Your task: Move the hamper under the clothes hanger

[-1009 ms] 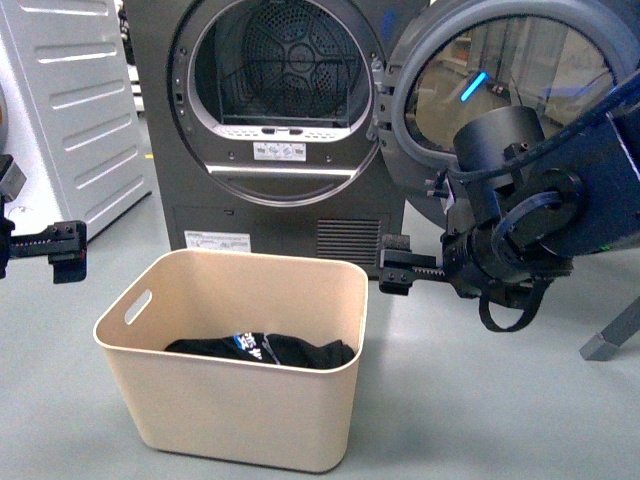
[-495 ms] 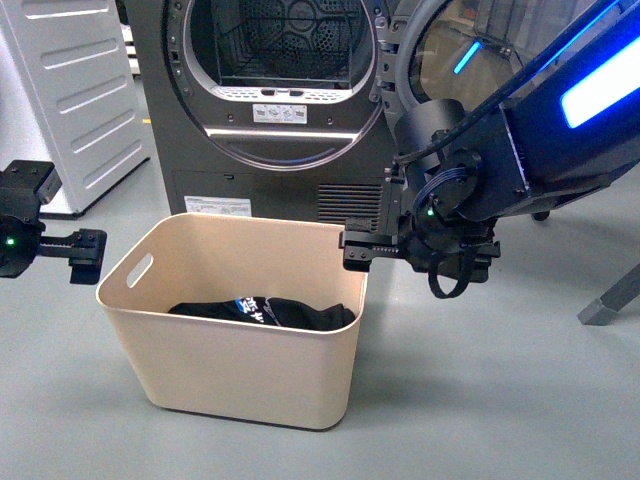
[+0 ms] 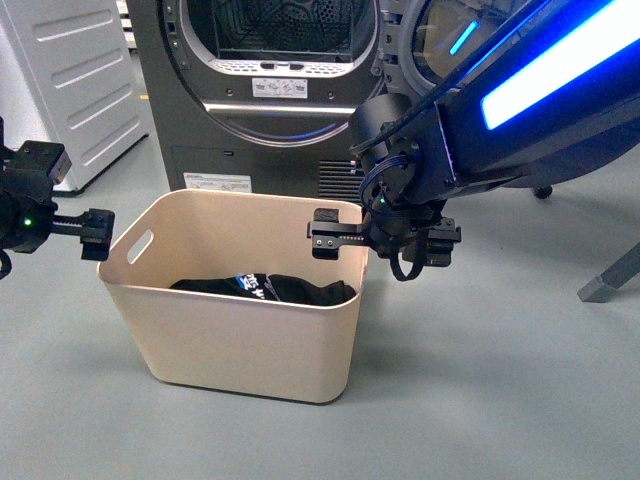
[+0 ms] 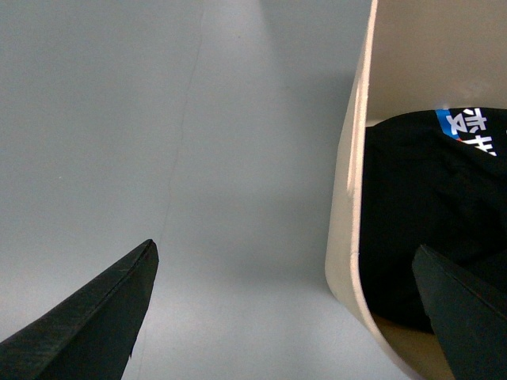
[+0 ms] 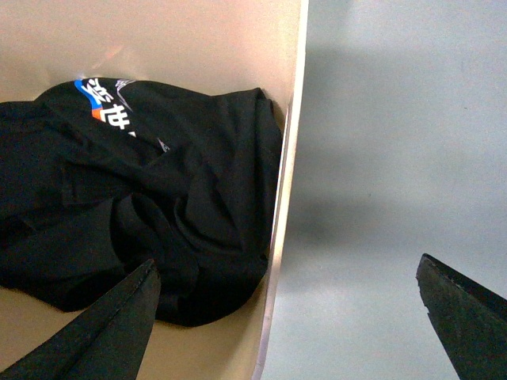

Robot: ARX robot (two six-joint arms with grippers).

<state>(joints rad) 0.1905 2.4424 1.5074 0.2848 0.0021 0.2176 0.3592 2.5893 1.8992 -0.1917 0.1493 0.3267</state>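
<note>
While the hamper [image 3: 240, 330] stands on the grey floor [image 3: 480, 410] nearest to us, none of the carrying has begun, as far as we can judge. Inside it lies a black garment [image 3: 265, 292] with a blue and white print.

Our left end effector [image 3: 97, 235] sits at the rim by the slot handle. Its fingers are apart, one outside the wall and one over the garment, clamping nothing. Our right end effector [image 3: 325, 235] sits at the opposite rim, likewise spread astride the wall, one finger inside and one over bare floor. We reckon the step in hand is closing on both walls, with lifting and moving left to do.

Just behind the hamper stands the dark grey dryer [image 3: 270, 120], its drum open. We cannot make out the clothes hanger for sure. A slanted grey leg [image 3: 610, 285] at the far right, well apart from the hamper, may be part of it.
</note>
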